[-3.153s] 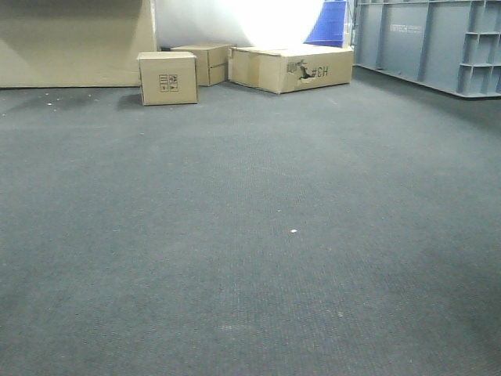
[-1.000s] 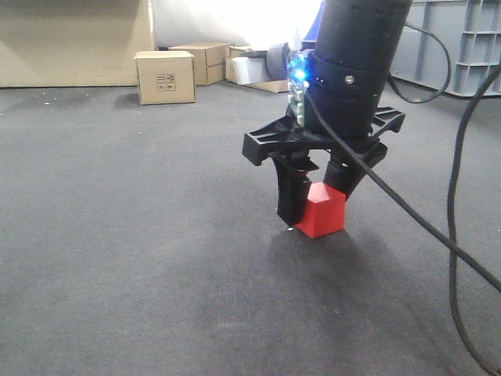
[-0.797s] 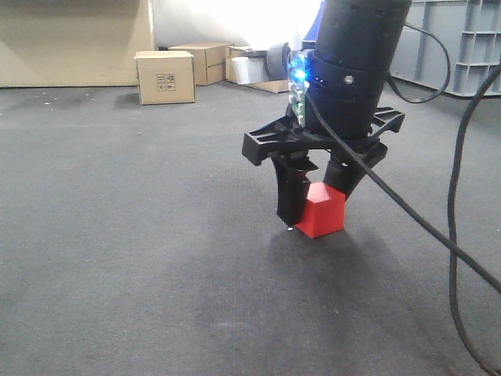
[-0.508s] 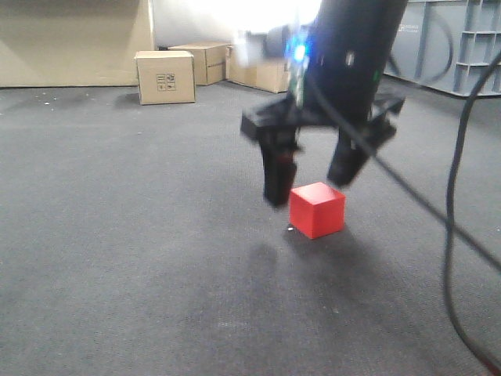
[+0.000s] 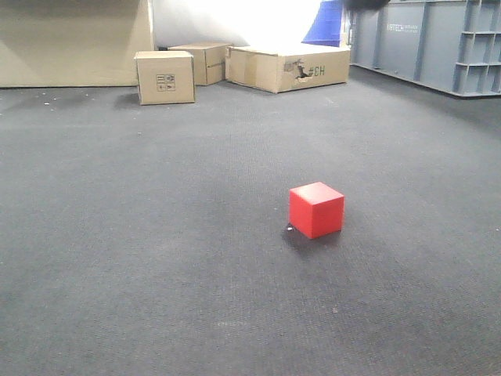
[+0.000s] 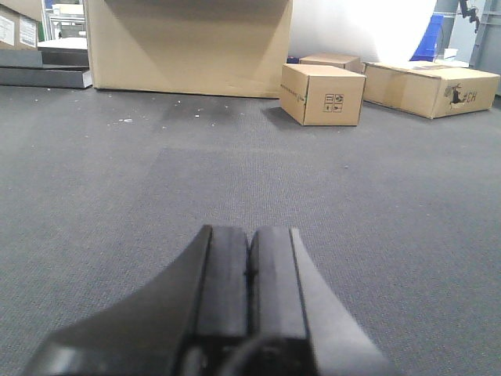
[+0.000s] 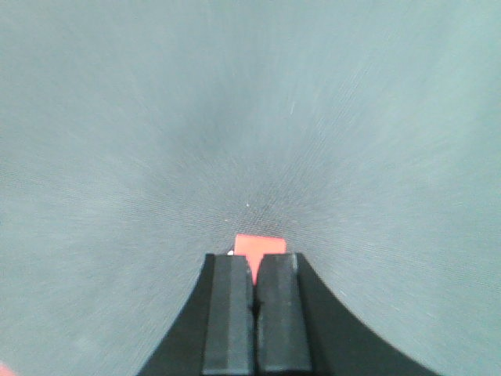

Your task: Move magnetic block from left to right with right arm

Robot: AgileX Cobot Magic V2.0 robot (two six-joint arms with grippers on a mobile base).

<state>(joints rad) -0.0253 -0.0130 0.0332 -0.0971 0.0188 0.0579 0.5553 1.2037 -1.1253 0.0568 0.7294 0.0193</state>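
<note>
Red cube (image 5: 316,209) alone on carpet floor (image 5: 156,235), well clear of raised right claw (image 7: 254,294), whose fingers press together empty; left claw (image 6: 249,270) likewise closed.

Front cam sits low, near floor level, facing fwd across the grey carpet floor (image 5: 156,258) toward cardboard boxes (image 5: 166,77) and a blue-grey crate wall (image 5: 427,43) at the back; red block (image 5: 316,209) mid-distance, right of centre. Left wrist cam also low, looking horizontally over its own left hand (image 6: 249,301), fingers pressed together at frame bottom; it shares the same boxes (image 6: 322,94) w/ front cam, seen from further left. Right wrist cam looks steeply down from above, right hand (image 7: 254,309) at bottom edge, fingers together; shares only the block (image 7: 260,246) and carpet w/ front view.
</note>
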